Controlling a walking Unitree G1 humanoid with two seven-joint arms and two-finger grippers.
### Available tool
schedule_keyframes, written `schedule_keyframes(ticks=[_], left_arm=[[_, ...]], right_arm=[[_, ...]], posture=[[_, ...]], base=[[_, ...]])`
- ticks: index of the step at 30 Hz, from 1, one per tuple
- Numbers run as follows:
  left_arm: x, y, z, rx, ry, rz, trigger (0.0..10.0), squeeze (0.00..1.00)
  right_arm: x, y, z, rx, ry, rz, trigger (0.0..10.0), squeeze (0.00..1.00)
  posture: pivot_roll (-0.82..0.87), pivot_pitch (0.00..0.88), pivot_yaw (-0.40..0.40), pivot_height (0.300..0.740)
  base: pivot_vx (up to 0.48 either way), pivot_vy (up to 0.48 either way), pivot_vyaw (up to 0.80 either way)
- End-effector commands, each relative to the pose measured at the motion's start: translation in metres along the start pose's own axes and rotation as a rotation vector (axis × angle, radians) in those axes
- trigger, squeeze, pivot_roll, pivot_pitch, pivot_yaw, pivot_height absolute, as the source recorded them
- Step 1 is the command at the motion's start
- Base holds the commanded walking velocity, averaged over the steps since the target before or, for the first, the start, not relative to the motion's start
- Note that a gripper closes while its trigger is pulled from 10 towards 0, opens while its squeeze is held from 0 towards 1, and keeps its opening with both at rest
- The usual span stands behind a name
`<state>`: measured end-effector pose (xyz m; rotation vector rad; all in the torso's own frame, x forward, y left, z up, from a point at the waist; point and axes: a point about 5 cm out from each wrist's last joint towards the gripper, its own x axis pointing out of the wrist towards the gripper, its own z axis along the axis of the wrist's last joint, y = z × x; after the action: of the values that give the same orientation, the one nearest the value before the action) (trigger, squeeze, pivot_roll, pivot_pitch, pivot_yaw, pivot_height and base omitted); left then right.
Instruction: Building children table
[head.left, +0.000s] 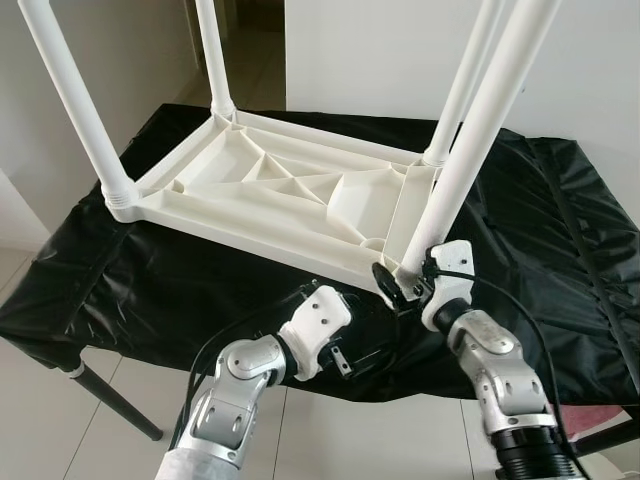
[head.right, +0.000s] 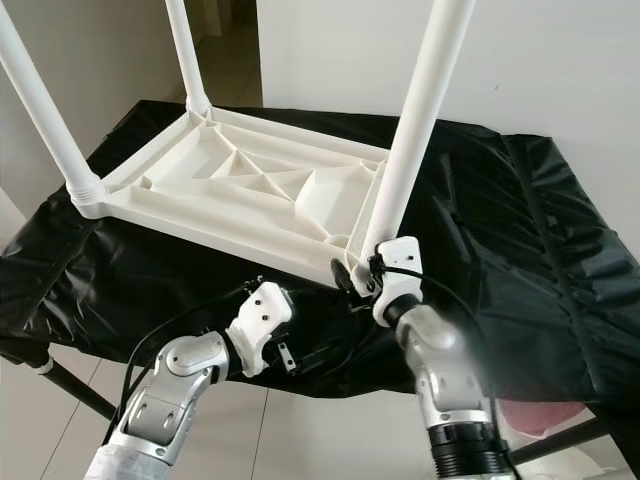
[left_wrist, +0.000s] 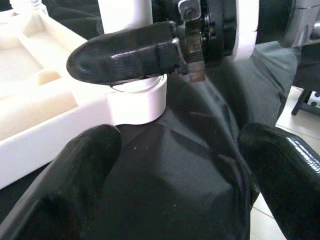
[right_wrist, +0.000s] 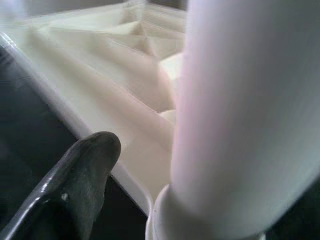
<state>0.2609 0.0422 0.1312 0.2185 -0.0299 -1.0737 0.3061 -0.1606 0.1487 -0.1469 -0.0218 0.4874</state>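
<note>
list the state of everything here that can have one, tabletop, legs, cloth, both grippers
children's tabletop: upside down on the cloth, ribbed underside up
four white legs: upright in the corner sockets
black cloth: draped over the work table, wrinkled
right gripper: at the base of the near right leg, fingers around it
left gripper: open, empty, over the cloth by that corner

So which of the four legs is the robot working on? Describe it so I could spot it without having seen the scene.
On the black-draped bench lies a white children's table, upside down, its four legs pointing up. The leg being worked on stands at the corner nearest the robot, on its right side. Unlike the others, it has the right gripper at its base, and the open left gripper sits just below that corner.
</note>
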Motion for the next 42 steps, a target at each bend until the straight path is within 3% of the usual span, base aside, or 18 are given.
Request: schedule_keyframes(ticks=[1,5,6,9,10,11,12,22,23,28,29,35,38,42], left_arm=[[-0.002,0.002,-0.001,0.008,0.01,0.105,10.0,0.0],[-0.002,0.003,-0.001,0.01,0.012,0.111,10.0,0.0],[-0.002,0.005,-0.001,0.008,0.013,0.118,10.0,0.0],[-0.002,0.005,-0.001,0.009,0.013,0.119,10.0,0.0],[-0.003,0.005,-0.001,0.009,0.012,0.122,10.0,0.0],[-0.003,0.006,-0.001,0.009,0.012,0.124,10.0,0.0],[-0.003,0.005,-0.001,0.009,0.013,0.125,10.0,0.0],[-0.003,0.005,-0.001,0.005,0.016,0.125,10.0,0.0],[-0.003,0.005,-0.001,0.006,0.016,0.125,10.0,0.0],[-0.003,0.005,-0.001,0.007,0.017,0.124,10.0,0.0],[-0.003,0.004,-0.001,0.006,0.018,0.123,10.0,0.0],[-0.003,0.002,-0.002,0.003,0.021,0.116,10.0,0.0],[-0.002,0.002,-0.002,0.003,0.019,0.11,10.0,0.0],[-0.001,0.001,-0.002,0.004,0.019,0.109,10.0,0.0]], right_arm=[[0.005,0.0,-0.002,-0.027,0.009,0.094,10.0,0.0],[0.007,-0.006,-0.005,-0.044,0.03,0.124,10.0,0.0],[0.008,-0.01,-0.007,-0.068,0.038,0.13,4.9,0.0],[0.008,-0.012,-0.008,-0.07,0.038,0.137,4.9,0.0],[0.007,-0.014,-0.009,-0.077,0.042,0.144,2.7,0.0],[0.007,-0.016,-0.01,-0.08,0.043,0.157,2.7,0.0],[0.007,-0.018,-0.011,-0.085,0.038,0.17,0.0,0.0],[0.007,-0.026,-0.015,-0.085,0.028,0.177,0.0,0.0],[0.006,-0.025,-0.015,-0.071,0.029,0.169,5.8,0.0],[0.006,-0.026,-0.017,-0.051,0.026,0.162,5.8,0.0],[0.007,-0.023,-0.015,-0.027,0.021,0.127,10.0,0.0],[0.007,-0.013,-0.007,0.044,-0.001,-0.013,10.0,0.0],[0.008,-0.003,0.0,0.111,-0.021,-0.154,10.0,0.0],[0.008,-0.002,0.001,0.14,-0.02,-0.206,10.0,0.0]], posture=[[-0.04,0.068,-0.003,0.74],[-0.04,0.064,-0.005,0.74],[-0.03,0.064,-0.006,0.74],[-0.03,0.064,-0.006,0.74],[-0.03,0.063,-0.008,0.74],[-0.03,0.063,-0.008,0.74],[-0.03,0.063,-0.008,0.74],[-0.03,0.064,-0.008,0.74],[-0.03,0.064,-0.007,0.74],[-0.03,0.064,-0.007,0.74],[-0.03,0.065,-0.006,0.74],[-0.04,0.064,-0.007,0.74],[-0.04,0.06,-0.006,0.74],[-0.04,0.06,-0.006,0.74]], base=[[0.0,0.0,0.0],[0.0,0.0,0.0],[0.0,0.0,0.0],[0.0,0.0,0.0],[0.0,0.0,0.0],[0.0,0.0,0.0],[0.0,0.0,0.0],[0.0,0.0,0.0],[0.0,0.0,0.0],[0.0,0.0,0.0],[0.0,0.0,0.0],[0.0,0.0,0.0],[0.0,0.0,0.0],[0.0,0.0,0.0]])
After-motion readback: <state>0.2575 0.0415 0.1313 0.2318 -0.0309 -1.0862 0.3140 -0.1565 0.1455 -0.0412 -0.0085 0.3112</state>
